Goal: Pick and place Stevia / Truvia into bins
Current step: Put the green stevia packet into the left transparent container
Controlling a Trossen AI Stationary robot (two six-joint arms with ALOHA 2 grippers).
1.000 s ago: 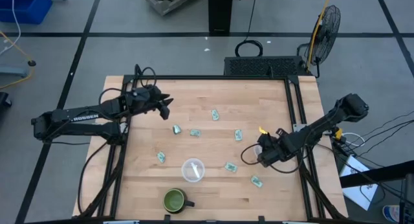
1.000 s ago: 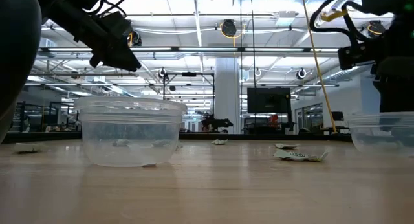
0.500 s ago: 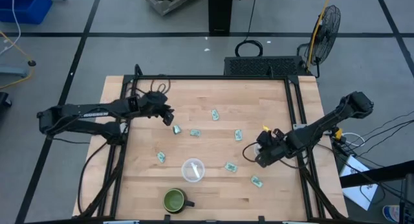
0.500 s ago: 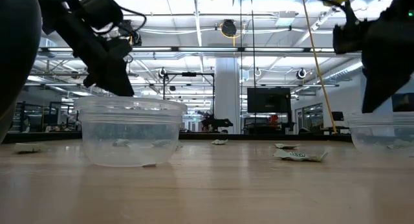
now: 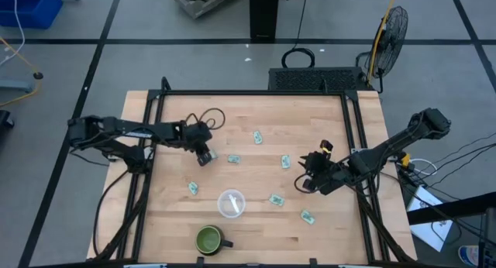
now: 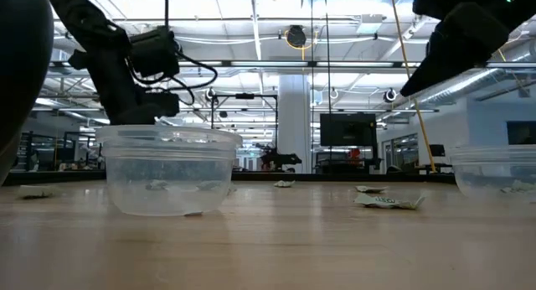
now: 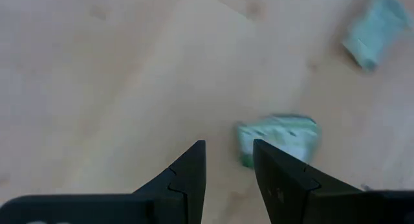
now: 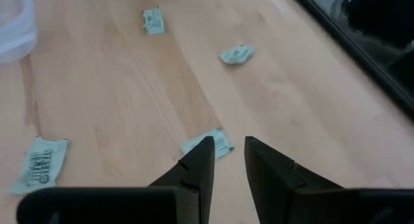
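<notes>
Several pale green and white packets lie flat on the wooden table [image 5: 325, 113]. My left gripper [image 5: 204, 157] hangs low over the table's left half, open by a narrow gap [image 7: 228, 166]. One packet [image 7: 279, 136] lies right beside one of its fingertips; touching or not, I cannot tell. My right gripper [image 5: 306, 179] is raised over the right half, open narrowly [image 8: 228, 153], with another packet [image 8: 208, 144] on the wood just beyond its fingertips. One clear cup [image 5: 231, 203] stands near the near edge. A second clear cup [image 6: 494, 173] shows only in the low view.
A dark green mug [image 5: 209, 239] stands at the near edge beside the clear cup. Loose packets lie at mid-table [image 5: 257, 136], [image 5: 232, 158], [image 5: 285, 161] and nearer the front [image 5: 193, 188], [image 5: 275, 199], [image 5: 308, 217]. A black frame [image 5: 248, 93] runs round the table.
My left gripper has swung from the far left part of the table toward the near edge and down, ending low over a packet. My right gripper has risen from above the right-hand cup and moved a little toward the far edge.
</notes>
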